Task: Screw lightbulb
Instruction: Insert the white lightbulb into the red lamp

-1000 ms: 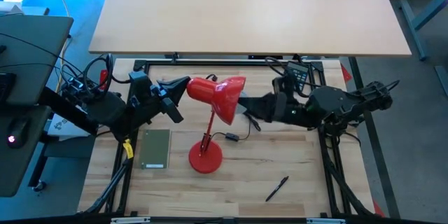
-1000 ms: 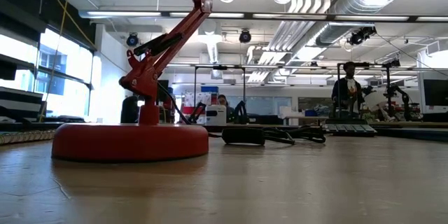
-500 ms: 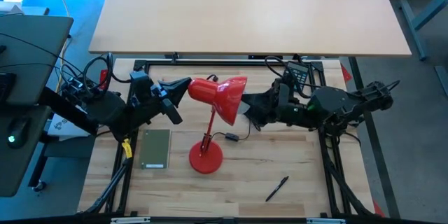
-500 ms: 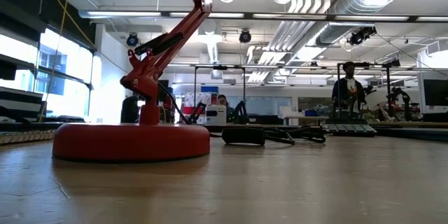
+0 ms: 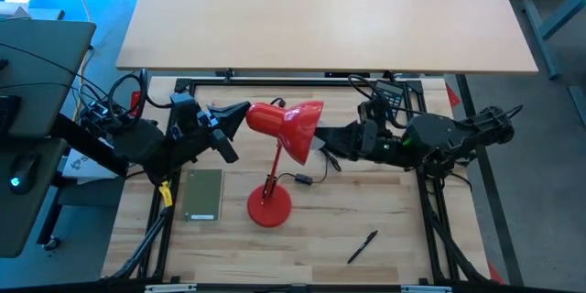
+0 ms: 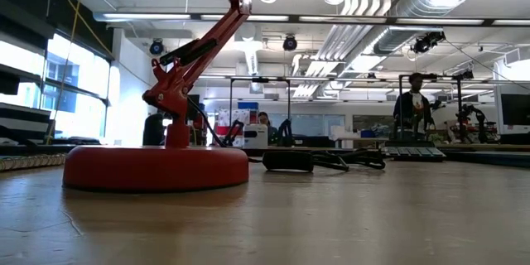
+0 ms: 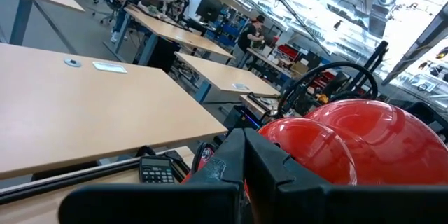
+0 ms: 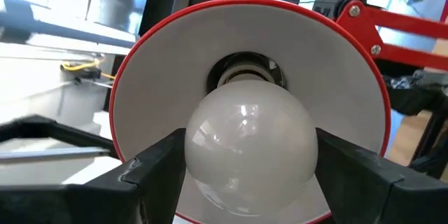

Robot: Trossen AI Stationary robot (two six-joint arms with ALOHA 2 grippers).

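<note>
A red desk lamp stands on its round base (image 5: 268, 208), and its shade (image 5: 288, 128) is tipped sideways with the mouth facing the table's right. The white lightbulb (image 8: 248, 143) sits in the shade's mouth with its narrow base at the socket (image 8: 245, 72). My right gripper (image 8: 250, 171) reaches level into the mouth and is part open around the bulb. My left gripper (image 5: 241, 112) is shut and comes level from the table's left at the shade's narrow rear end. My left gripper's shut fingertips (image 7: 241, 155) lie against the shade's narrow rear cap (image 7: 297, 147), coming level from the table's left. My right gripper pinches the bulb's widest part (image 8: 192, 147) between its two fingers (image 8: 157, 164), one on each side, coming level from the table's right. The bulb is lifted clear of the table, its base toward the socket.
A green pad (image 5: 203, 194) lies left of the lamp base and a black pen (image 5: 363, 246) near the front right. The lamp's black cord and plug block (image 5: 302, 179) lie behind the base. A calculator (image 5: 394, 98) sits at the far right, by a large light tabletop (image 5: 320, 18).
</note>
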